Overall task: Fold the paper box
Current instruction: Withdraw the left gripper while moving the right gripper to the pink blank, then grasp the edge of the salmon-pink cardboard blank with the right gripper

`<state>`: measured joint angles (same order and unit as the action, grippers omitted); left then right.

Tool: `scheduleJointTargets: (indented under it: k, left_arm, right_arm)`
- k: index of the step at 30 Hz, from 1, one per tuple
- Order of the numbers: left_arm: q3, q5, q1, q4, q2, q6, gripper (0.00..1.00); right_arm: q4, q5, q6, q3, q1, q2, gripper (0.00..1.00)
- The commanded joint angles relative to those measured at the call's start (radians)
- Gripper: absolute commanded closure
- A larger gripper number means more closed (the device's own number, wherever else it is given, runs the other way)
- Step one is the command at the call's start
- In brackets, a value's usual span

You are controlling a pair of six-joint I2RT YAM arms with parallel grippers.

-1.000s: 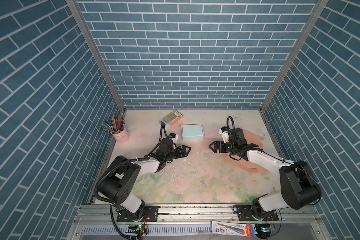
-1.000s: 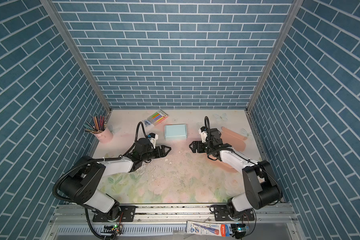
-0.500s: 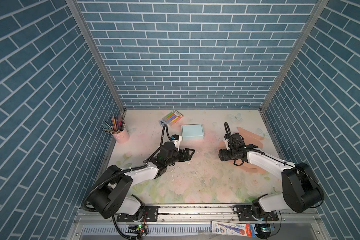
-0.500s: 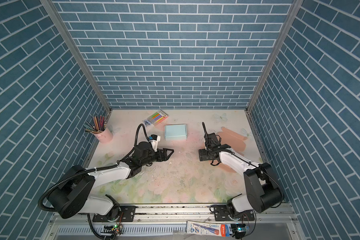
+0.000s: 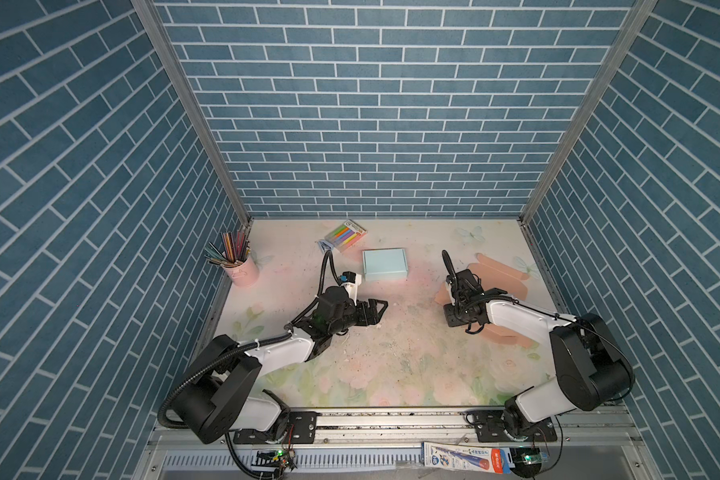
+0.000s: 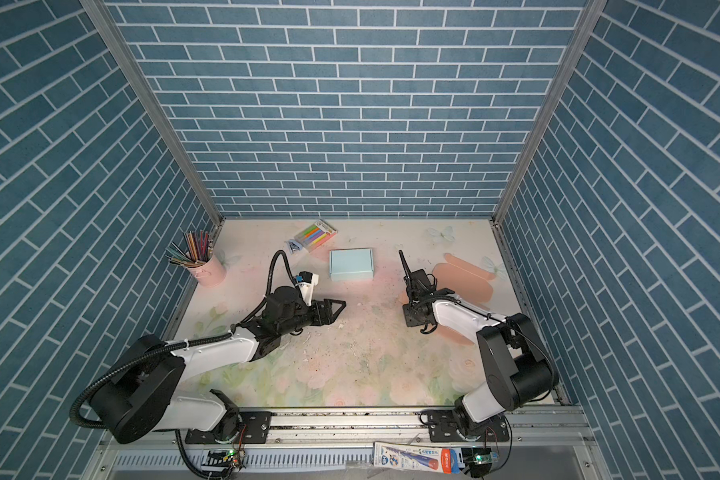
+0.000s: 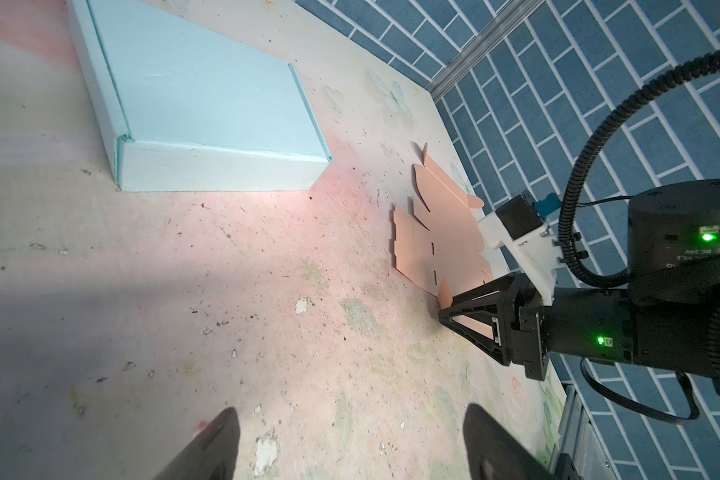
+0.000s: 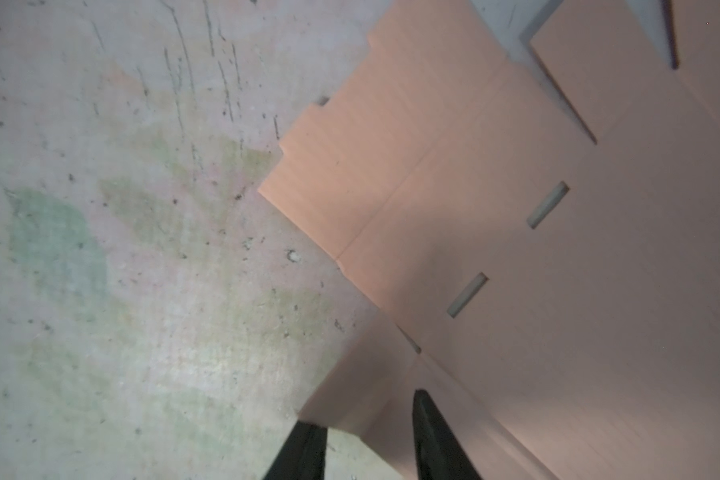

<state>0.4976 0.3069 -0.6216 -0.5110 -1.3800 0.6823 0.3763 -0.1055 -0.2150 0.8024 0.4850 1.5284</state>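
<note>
Frankly, my right gripper (image 8: 364, 411) is the hard part. Its wrist camera cuts both fingers (image 8: 433, 440) off at the frame edge and shows them narrow, straddling a corner flap of the flat peach paper box (image 8: 557, 291), but I cannot tell whether they actually pinch that flap. In both top views my own right arm lies across the sheet (image 5: 499, 268) (image 6: 466, 278), hiding its middle, and the gripper body covers the fingertips. From there I can only say that the blank lies unfolded on the right side of the table (image 5: 391, 365), near the right wall. My left wrist camera catches that gripper side-on at the sheet's near edge (image 7: 441, 237), but one finger hides the other, so the gap stays unreadable. That view and the right wrist view do show the small slots cut into the card, which are too small to make out from above. My left gripper (image 7: 350, 411) is plain enough: the fingertips, clipped by the frame, stand wide apart with only bare, speckled table between them. The top views place it raised over the table left of centre (image 5: 377, 309), well apart from the paper box. A closed light blue box (image 5: 384, 264) (image 7: 208, 91) sits toward the back between my arms, partly cut off in the left wrist view. Only the top views show the pink cup of pencils (image 5: 242, 270) and the pack of markers (image 5: 345, 235).
</note>
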Motion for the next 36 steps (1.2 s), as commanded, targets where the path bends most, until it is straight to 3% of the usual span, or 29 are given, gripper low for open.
scheduleJointTargets:
  k: [1,9,14,17,26,36]
  left_arm:
    - [-0.014,-0.011,-0.008,-0.023,0.028,0.013,0.15]
    - [0.003,-0.03,-0.036,-0.012,0.023,0.016,0.15]
    - [0.008,-0.036,-0.059,-0.021,0.013,0.022,0.15]
    - [0.007,-0.045,-0.067,-0.019,0.019,0.02,0.15]
    - [0.0,-0.07,-0.071,0.008,0.047,0.014,0.15]
    - [0.002,-0.085,-0.072,0.024,0.05,0.016,0.15]
  right_arm:
    - [-0.005,-0.043,0.034,-0.003,0.017,0.013,0.69]
    - [0.006,-0.109,0.028,0.003,0.047,0.009,0.73]
    - [0.028,-0.164,0.028,0.028,0.047,0.03,0.64]
    - [0.045,-0.193,0.031,0.047,0.047,0.051,0.64]
    - [0.038,-0.203,0.038,0.054,0.047,0.031,0.8]
    - [0.048,-0.222,0.045,0.076,0.047,0.03,0.87]
